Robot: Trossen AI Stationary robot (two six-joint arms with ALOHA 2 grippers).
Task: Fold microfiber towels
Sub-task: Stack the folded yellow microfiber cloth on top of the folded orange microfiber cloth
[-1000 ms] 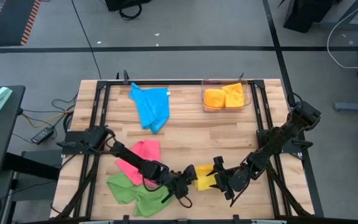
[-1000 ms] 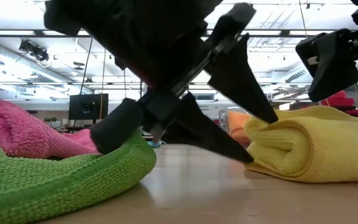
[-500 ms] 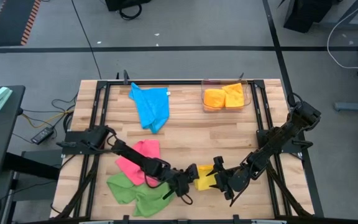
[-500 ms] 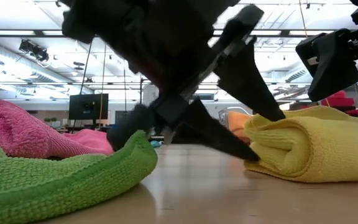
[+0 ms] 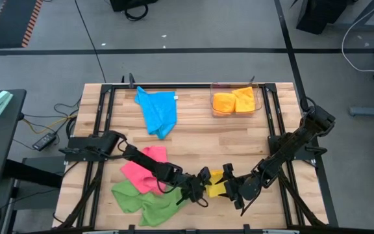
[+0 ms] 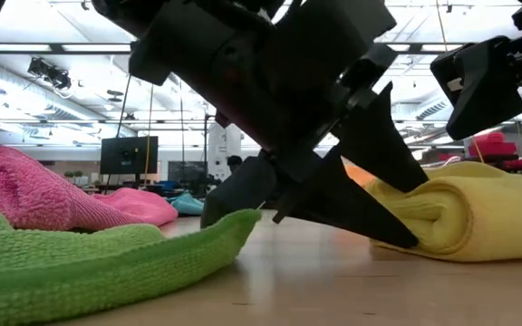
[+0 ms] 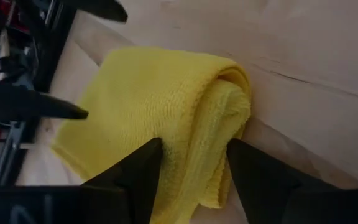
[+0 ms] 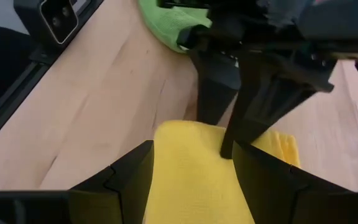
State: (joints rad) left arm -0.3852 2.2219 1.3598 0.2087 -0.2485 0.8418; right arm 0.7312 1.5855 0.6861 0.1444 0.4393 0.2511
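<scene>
The soft, limp folded yellow microfiber towel (image 7: 166,118) is straddled at its rolled edge by the left gripper (image 7: 191,163), fingers parted; the right gripper (image 8: 191,163) is parted over it too.

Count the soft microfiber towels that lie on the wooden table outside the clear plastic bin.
4: blue towel at the far side, pink towel and green towel near left, yellow towel between the grippers. Others may be hidden.

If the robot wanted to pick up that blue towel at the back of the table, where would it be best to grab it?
Probably at the narrow end of the blue towel that points toward the arms, coming straight down from above. The cloth lies bunched and tapers there, so the fabric is gathered into a ridge that two fingers could pinch. Its wide back edge lies flatter against the table.
</scene>
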